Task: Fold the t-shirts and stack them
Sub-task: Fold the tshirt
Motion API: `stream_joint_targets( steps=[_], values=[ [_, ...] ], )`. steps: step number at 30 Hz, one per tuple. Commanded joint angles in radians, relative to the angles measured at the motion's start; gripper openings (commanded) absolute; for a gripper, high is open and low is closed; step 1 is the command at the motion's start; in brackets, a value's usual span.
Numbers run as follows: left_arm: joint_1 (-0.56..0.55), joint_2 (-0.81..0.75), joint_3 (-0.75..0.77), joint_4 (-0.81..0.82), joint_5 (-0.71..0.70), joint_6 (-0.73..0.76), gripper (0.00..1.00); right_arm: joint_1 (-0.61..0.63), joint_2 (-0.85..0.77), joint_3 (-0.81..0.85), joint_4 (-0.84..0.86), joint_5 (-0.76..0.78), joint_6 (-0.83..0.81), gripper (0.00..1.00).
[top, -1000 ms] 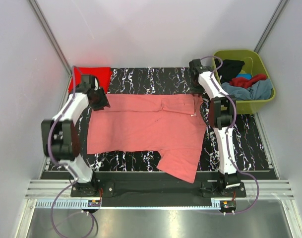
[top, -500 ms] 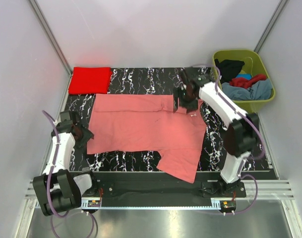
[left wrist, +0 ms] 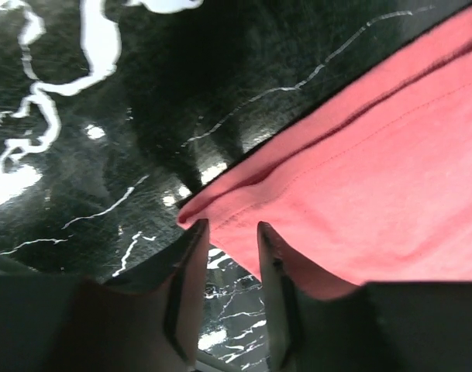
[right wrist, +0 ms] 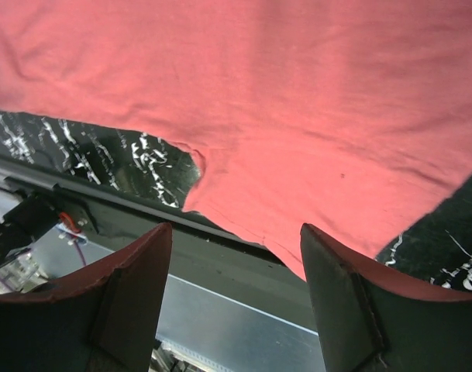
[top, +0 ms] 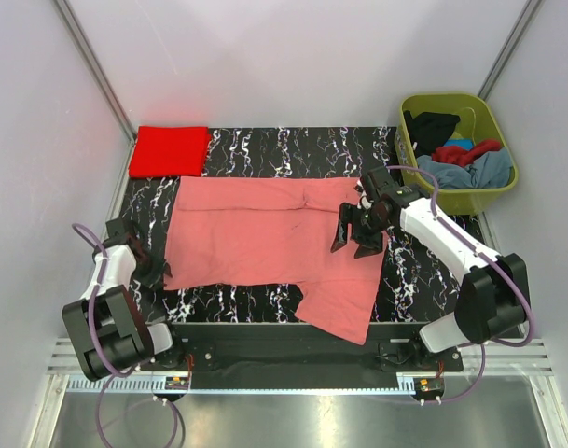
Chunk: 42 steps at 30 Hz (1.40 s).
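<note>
A salmon pink t-shirt (top: 256, 233) lies spread flat on the black marbled table (top: 293, 145); one sleeve (top: 344, 313) reaches the near edge. My left gripper (top: 156, 269) sits low at the shirt's near left corner. In the left wrist view the gripper (left wrist: 226, 232) is narrowly open, with the pink hem corner (left wrist: 191, 217) just past its tips. My right gripper (top: 351, 240) hovers over the shirt's right half. In the right wrist view it (right wrist: 236, 236) is wide open and empty above the cloth (right wrist: 259, 93). A bright red folded t-shirt (top: 170, 149) lies at the back left.
An olive-green tub (top: 461, 199) at the back right holds black (top: 435, 124), dark red (top: 465, 152) and grey-blue (top: 470, 173) shirts. White walls enclose the table. A metal rail (top: 293, 359) runs along the near edge.
The left arm swung from the back left down to the shirt's near left corner. The right arm came from beside the tub to above the shirt's right half.
</note>
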Motion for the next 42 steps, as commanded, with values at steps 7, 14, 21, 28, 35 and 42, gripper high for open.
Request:
stream_joint_targets(
  steps=[7, 14, 21, 28, 35, 42],
  values=[
    [0.012, 0.002, 0.003, -0.029, -0.101, -0.018, 0.28, 0.000, 0.016, -0.016, 0.067, -0.088, -0.059, 0.75],
    [0.013, -0.013, -0.017, -0.042, -0.095, -0.050, 0.42, 0.000, 0.011, -0.034, 0.061, -0.107, -0.056, 0.75],
    [0.013, 0.082, -0.034, 0.007, -0.072, -0.050, 0.42, -0.001, -0.006, -0.066, 0.049, -0.104, -0.002, 0.75],
    [0.015, 0.085, -0.042, 0.034, -0.062, -0.024, 0.23, -0.121, -0.056, -0.178, -0.026, -0.008, 0.130, 0.75],
    [0.015, 0.024, -0.043, 0.060, -0.007, -0.010, 0.01, -0.242, -0.159, -0.341, -0.042, 0.076, 0.214, 0.70],
    [0.015, -0.009, -0.049, 0.081, 0.030, -0.001, 0.00, -0.240, -0.135, -0.410, -0.046, 0.061, 0.265, 0.54]
  ],
)
